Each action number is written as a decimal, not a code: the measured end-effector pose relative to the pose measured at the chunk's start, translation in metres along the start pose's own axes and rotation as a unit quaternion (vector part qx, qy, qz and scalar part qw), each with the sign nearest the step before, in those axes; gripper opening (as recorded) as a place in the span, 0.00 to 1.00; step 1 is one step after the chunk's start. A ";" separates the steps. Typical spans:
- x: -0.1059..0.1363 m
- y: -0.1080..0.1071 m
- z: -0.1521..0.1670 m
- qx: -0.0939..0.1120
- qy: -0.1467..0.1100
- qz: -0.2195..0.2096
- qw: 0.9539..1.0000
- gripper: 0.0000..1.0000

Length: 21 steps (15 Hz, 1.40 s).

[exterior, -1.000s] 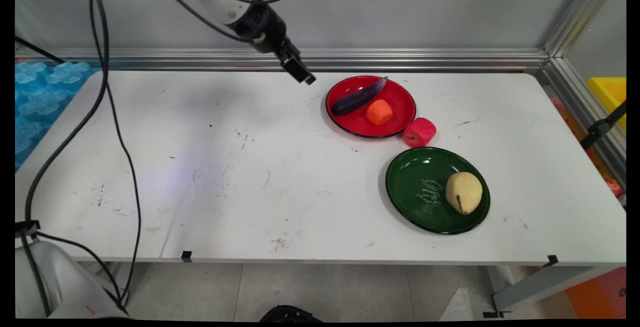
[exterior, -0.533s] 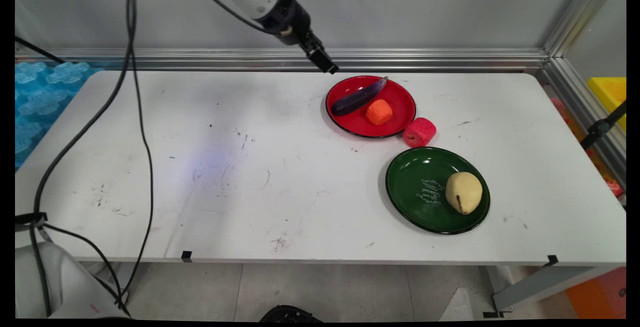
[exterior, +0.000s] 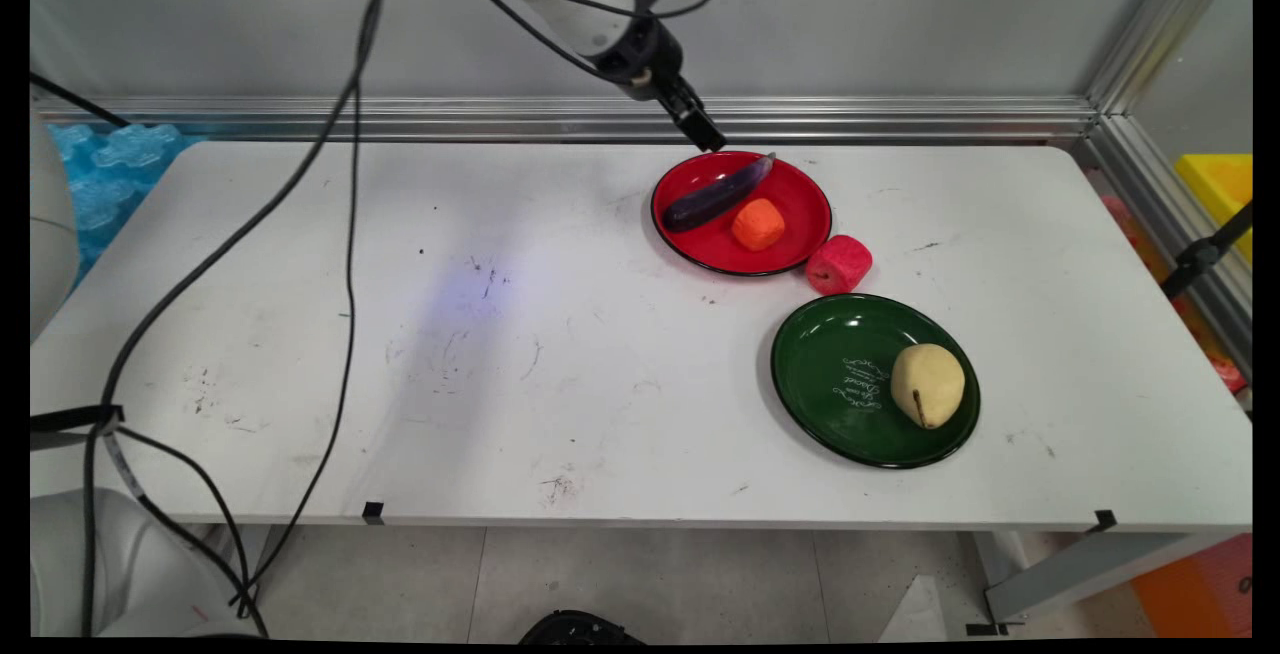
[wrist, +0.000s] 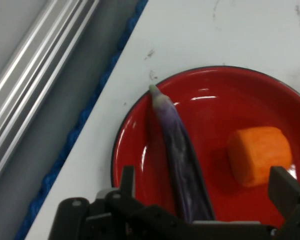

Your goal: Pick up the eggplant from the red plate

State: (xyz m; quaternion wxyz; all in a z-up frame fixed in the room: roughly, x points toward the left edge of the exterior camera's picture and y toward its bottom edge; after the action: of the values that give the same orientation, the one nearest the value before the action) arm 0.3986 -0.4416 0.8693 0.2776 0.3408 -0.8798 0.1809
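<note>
Now the gripper [exterior: 708, 140] hangs over the red plate [exterior: 800, 196], fingers apart (nothing between them), nearest the eggplant [wrist: 179, 157] beside the orange piece [wrist: 259, 155].

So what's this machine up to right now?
The robot arm's pincer hangs open and empty over the far edge of a red plate that holds a purple eggplant and an orange chunk. A pink piece lies beside that plate, and a pear rests on a green plate.

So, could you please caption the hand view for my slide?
Open gripper above a red plate holding an eggplant and an orange chunk.
</note>
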 end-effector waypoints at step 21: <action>-0.001 -0.013 0.141 0.001 -0.054 0.015 0.998 1.00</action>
State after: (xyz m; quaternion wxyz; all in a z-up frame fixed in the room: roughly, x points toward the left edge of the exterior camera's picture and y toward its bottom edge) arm 0.3565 -0.5215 0.7603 0.2267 0.3376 -0.8981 0.1673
